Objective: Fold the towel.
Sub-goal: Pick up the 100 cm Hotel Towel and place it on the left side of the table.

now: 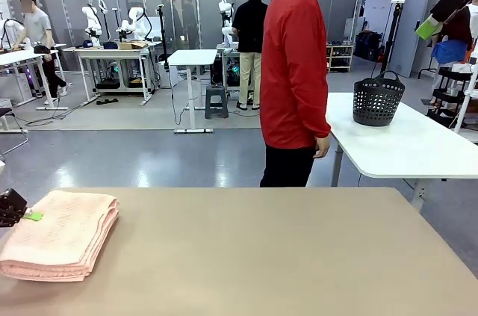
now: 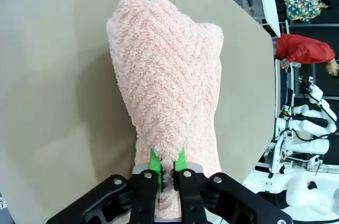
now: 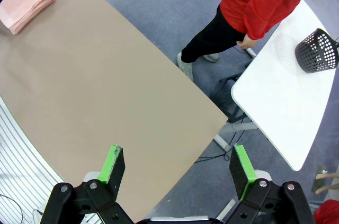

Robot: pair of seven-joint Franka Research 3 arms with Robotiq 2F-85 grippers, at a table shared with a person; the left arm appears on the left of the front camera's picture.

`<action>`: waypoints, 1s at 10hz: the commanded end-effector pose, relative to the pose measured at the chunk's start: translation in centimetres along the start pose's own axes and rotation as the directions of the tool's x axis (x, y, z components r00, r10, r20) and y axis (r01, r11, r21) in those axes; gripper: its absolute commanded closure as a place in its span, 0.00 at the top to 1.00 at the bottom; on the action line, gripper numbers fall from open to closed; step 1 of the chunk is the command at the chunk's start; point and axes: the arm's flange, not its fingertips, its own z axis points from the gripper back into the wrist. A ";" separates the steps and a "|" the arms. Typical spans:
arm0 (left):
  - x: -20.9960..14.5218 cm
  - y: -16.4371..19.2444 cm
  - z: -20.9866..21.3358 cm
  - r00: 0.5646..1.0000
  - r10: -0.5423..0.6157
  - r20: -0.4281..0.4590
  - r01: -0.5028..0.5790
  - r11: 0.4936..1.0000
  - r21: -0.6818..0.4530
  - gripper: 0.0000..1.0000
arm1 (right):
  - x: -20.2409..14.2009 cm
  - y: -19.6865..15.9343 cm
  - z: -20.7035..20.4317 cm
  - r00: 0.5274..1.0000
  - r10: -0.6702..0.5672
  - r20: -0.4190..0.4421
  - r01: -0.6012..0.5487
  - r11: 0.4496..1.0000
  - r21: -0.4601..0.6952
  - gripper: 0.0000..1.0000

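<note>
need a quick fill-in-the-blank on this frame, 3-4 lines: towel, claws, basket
1. The left claw is shut on the ______ towel, which lies folded at the table's left edge.
2. The right claw hangs high above the tan table with its jaws ______.
3. The dark basket stands on the ______ table beyond the tan one.
4. The person beside that table wears a ______ jacket.

Missing words: pink; open; white; red
</note>
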 end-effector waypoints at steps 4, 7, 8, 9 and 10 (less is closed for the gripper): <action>-0.3 -0.6 0.4 0.998 -0.057 0.025 0.055 0.994 0.094 1.00 | 0.0 0.0 0.1 1.000 0.005 -0.008 -0.005 1.000 -0.001 1.00; -1.3 -1.9 2.0 0.986 -0.154 0.071 0.127 0.947 0.296 0.90 | 0.0 0.0 0.1 1.000 0.005 -0.008 -0.005 1.000 -0.001 1.00; -2.2 -3.1 2.7 0.980 -0.182 0.080 0.150 0.941 0.304 1.00 | 0.0 0.0 0.1 1.000 0.005 -0.008 -0.005 1.000 -0.001 1.00; -3.0 -4.0 2.9 0.975 -0.204 0.085 0.168 0.935 0.314 1.00 | 0.0 0.0 0.1 1.000 0.005 -0.008 -0.005 1.000 -0.001 1.00; -4.1 -4.6 2.7 0.974 -0.217 0.068 0.188 0.935 0.302 1.00 | 0.0 0.0 0.1 1.000 0.005 -0.008 -0.005 1.000 -0.001 1.00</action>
